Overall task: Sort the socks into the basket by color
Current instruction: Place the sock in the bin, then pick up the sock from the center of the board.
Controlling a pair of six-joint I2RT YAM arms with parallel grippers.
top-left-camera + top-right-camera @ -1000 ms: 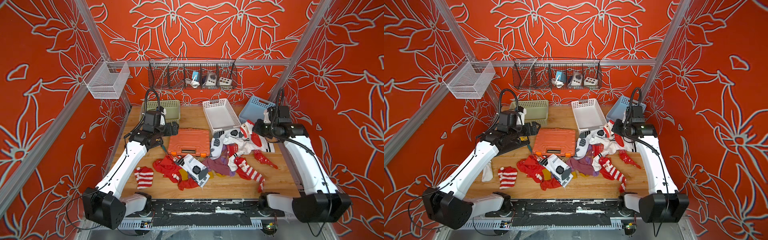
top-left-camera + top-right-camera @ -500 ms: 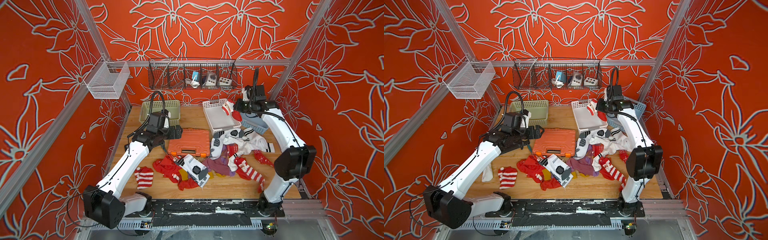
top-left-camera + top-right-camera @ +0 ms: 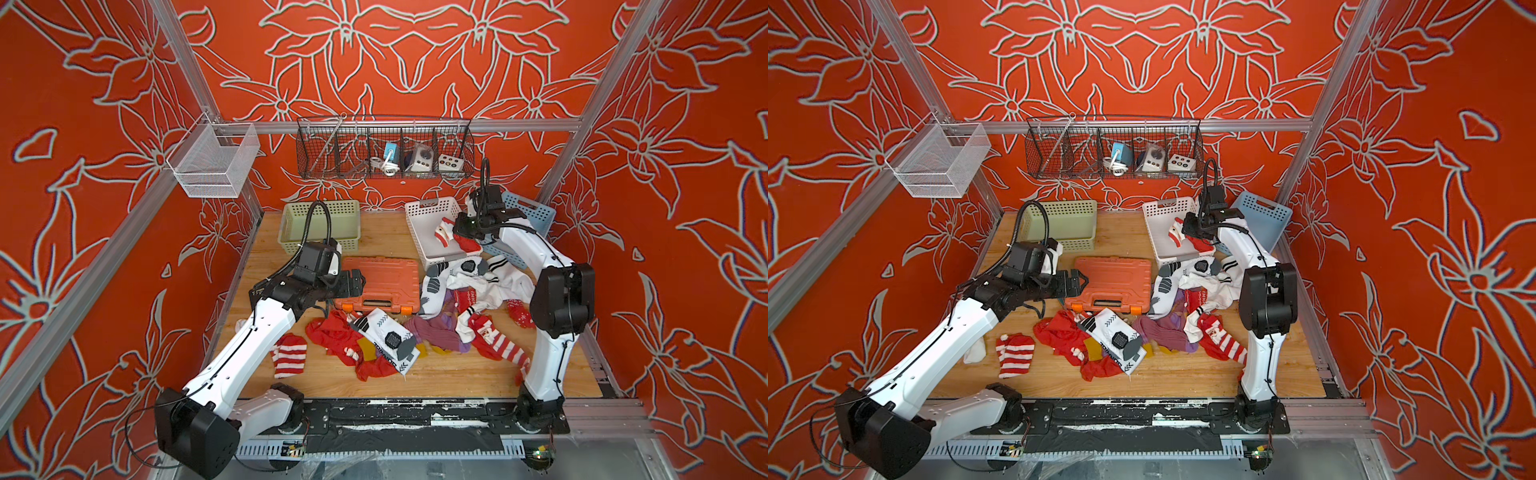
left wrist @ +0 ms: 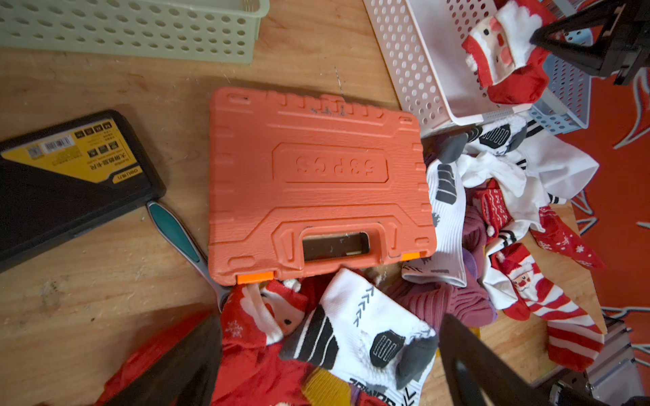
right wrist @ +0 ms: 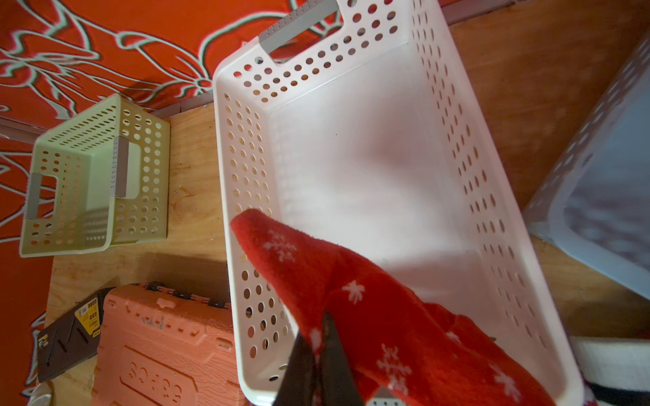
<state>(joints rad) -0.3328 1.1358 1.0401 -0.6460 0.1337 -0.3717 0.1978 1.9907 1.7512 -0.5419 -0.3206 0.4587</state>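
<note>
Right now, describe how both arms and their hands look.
White shells on the links, bulky black joints. A ribbed black hose loops over the wrist of the left arm; a thinner black cable over the right arm. The left hand and right hand are black, with tapering wedge fingers.

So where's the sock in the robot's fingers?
In both top views the red sock dangles from the right fingers over the white basket's near end, beside the blue basket.

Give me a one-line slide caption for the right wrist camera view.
Right gripper holds a red snowflake sock over the white perforated basket, green basket and orange tool case beyond.
</note>
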